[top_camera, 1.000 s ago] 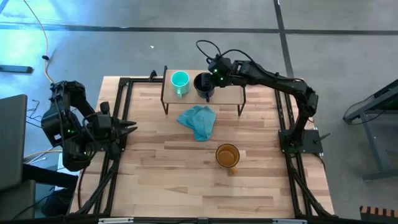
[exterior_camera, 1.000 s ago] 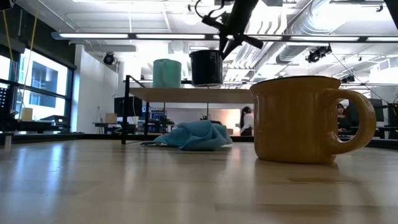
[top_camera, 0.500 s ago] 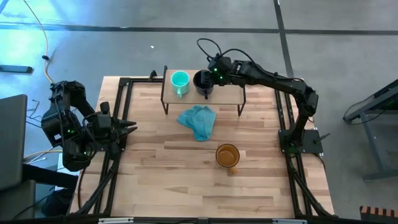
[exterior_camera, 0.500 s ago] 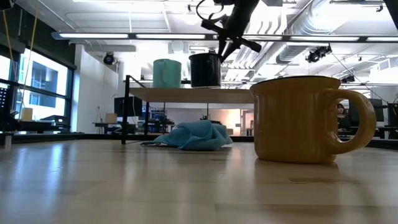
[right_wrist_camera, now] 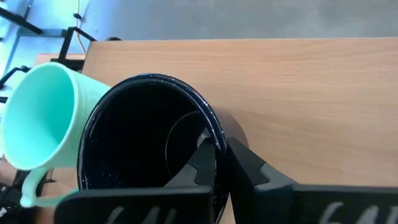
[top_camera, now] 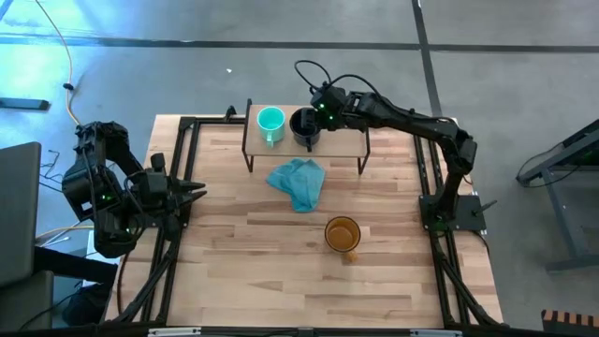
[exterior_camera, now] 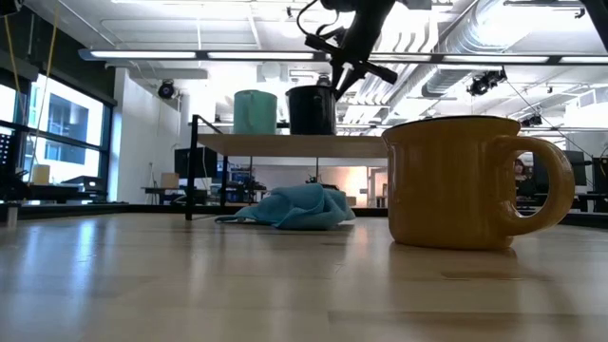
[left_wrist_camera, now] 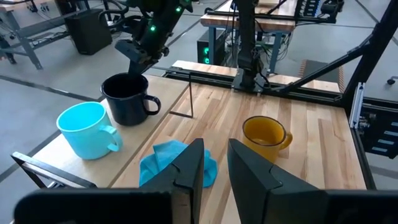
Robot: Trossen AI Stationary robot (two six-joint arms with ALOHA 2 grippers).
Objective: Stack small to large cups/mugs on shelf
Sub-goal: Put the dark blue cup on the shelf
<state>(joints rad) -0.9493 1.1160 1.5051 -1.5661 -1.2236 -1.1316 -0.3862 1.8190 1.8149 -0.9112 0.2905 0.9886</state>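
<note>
On the shelf point(top_camera: 342, 140), the small teal mug point(top_camera: 270, 122) stands upright on its base at the left end. The black mug point(top_camera: 304, 124) is upright right beside it, with my right gripper point(right_wrist_camera: 217, 149) shut on its rim. The amber-yellow mug point(top_camera: 343, 233) stands on the tabletop, near the middle and toward the right. My left gripper point(left_wrist_camera: 215, 163) hovers open at the table's left edge, with nothing between its fingers. My right gripper pinches the black mug's rim point(right_wrist_camera: 214, 127) on the side toward the table's right, one finger inside the mug and one outside. The fingers slant down from the table's right and far side. The mug is upright, its base down at the shelf board point(exterior_camera: 285, 144).
A crumpled blue-teal cloth point(top_camera: 298, 182) lies on the tabletop just in front of the shelf. The shelf's right part is bare wood. Black frame rails point(top_camera: 178, 178) run along the table's left and right sides.
My right gripper has sunk a little with the black mug, bringing it down to the shelf board and slightly closer to the teal mug. The mug has stayed upright.
</note>
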